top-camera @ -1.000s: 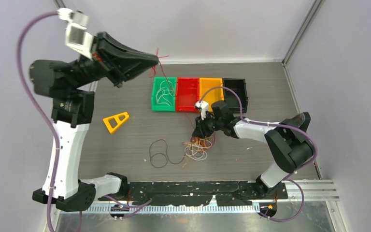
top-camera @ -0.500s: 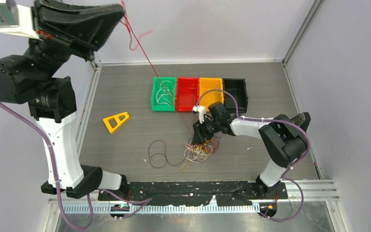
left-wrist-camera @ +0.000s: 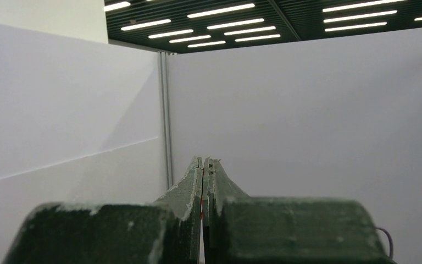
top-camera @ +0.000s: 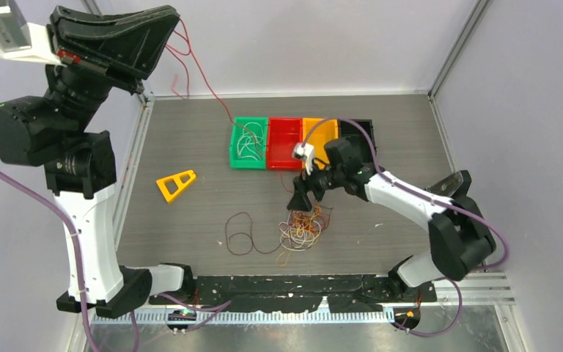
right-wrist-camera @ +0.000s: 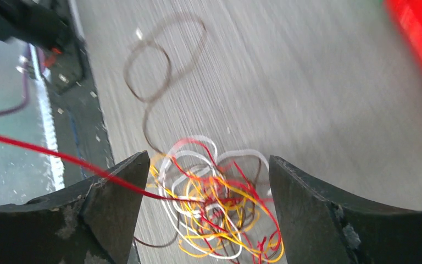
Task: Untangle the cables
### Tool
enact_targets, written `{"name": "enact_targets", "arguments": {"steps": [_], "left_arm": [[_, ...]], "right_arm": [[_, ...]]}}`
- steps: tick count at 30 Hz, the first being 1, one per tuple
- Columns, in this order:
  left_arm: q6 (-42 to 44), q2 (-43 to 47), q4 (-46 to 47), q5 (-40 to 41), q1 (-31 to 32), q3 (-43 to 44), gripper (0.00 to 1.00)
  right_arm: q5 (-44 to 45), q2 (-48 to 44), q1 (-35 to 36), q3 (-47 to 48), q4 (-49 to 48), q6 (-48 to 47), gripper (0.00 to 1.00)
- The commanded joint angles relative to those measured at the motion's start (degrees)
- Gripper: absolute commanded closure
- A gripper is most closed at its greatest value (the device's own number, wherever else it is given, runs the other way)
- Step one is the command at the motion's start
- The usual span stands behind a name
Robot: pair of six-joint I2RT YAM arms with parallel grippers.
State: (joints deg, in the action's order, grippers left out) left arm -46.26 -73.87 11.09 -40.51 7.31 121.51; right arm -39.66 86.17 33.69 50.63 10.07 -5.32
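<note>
left black two-finger gripper point(left-wrist-camera: 204, 161), over the far-left corner, pinched a thin red wire point(right-wrist-camera: 60, 159); right gripper point(right-wrist-camera: 206, 160) gaped above the multicoloured cable tangle point(top-camera: 300, 229) toward the near edge; risk: a snagged wire would drag the tangle

The left arm point(top-camera: 92, 220) and right arm point(top-camera: 399, 196) pair glossy white link shells with bulky black joint housings. A purple hose point(top-camera: 350, 122) loops along each. Their wedge-shaped black jaws show scuffed, whitish edges; a white camera block point(top-camera: 4, 33) caps each wrist.
</note>
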Motion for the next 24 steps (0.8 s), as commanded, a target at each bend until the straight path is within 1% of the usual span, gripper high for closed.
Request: {"name": "enact_targets", "arguments": {"steps": [1,3,5,6,7,8,10,11,13,14,15,16,17,18,19,20,21,22,23,24], "left_arm": [[-0.14,-0.68,1.14,1.66,-0.45,-0.57,1.0],[-0.02,-1.25,0.25,2.53,-0.45,0.44,1.0],[0.52,-1.6,-0.47,3.03,-0.45,0.98,1.0],[1.1,-1.56,-0.89,3.26,-0.46,0.93,1.0],[1.72,-1.44,-1.35,3.4,-0.49,0.88,1.0],[2.69,-1.16,-2.07,3.58,-0.54,0.56,1.0],[4.3,0.01,-3.65,4.02,-0.99,-1.55,1.0],[5.36,0.92,-5.06,4.29,-1.16,-3.76,1.0],[8.43,4.32,-8.13,5.04,-1.33,-11.95,1.0],[11.02,6.51,-8.37,4.71,-1.33,-18.26,1.0],[13.92,9.04,-8.91,4.62,-1.33,-24.81,1.0],[16.56,11.8,-9.95,4.99,-1.33,-32.68,1.0],[18.88,12.89,-12.22,4.76,-1.33,-36.37,1.0],[21.15,14.54,-14.42,3.55,-1.33,-43.02,1.0],[22.21,15.53,-15.94,1.97,-1.32,-47.52,1.0],[23.02,16.18,-16.98,-0.01,-1.33,-51.73,1.0],[24.01,16.94,-17.6,-2.36,-1.33,-55.09,1.0],[24.51,17.7,-17.9,-3.84,-1.33,-57.95,1.0],[24.9,18.38,-17.73,-4.74,-1.33,-60.02,1.0],[25.31,18.87,-17.55,-4.84,-1.33,-61.09,1.0]], "right_arm": [[-4.8,-5.78,1.52,9.33,0.57,-2.23,0.14],[-5.02,-5.0,2.17,10.27,0.49,-2.17,0.17],[-4.5,-4.25,2.84,10.15,0.03,-2.77,0.33],[-3.79,-3.99,3.02,10.05,-0.27,-2.9,0.53],[-3.38,-3.62,3.1,10.03,-0.29,-2.92,0.63],[-2.28,-3.59,3.08,10.17,0.03,-3.2,0.84],[-1.09,-4.24,2.94,11.46,1.49,-4.41,0.93],[-0.8,-5.2,2.73,12.49,2.17,-4.73,0.94],[-1.48,-6.42,2.52,19.94,5.54,-5.22,0.94],[-2.7,-6.38,2.52,28.31,8.86,-5.16,0.95],[-3.5,-5.98,2.41,33.49,10.12,-4.53,0.95],[-5.49,-4.8,2.24,44.53,11.48,-2.5,0.95],[-6.6,-4.04,1.66,48.54,11.78,-0.92,0.95],[-9.26,-2.69,1.08,55.26,10.45,3.01,0.95],[-11.12,-2.33,-0.41,57.12,8.28,9.93,0.94],[-14.48,-1.82,-1.32,58.37,1.95,13.95,0.95],[-16.3,-1.68,-2.57,57.88,-1.38,20.44,0.94],[-16.8,-1.57,-2.84,55.29,-5.1,21.89,0.94],[-16.86,-1.55,-2.93,53.97,-4.9,20.78,0.94],[-16.42,-1.36,-2.89,52.49,-0.91,19.03,0.94]]}}
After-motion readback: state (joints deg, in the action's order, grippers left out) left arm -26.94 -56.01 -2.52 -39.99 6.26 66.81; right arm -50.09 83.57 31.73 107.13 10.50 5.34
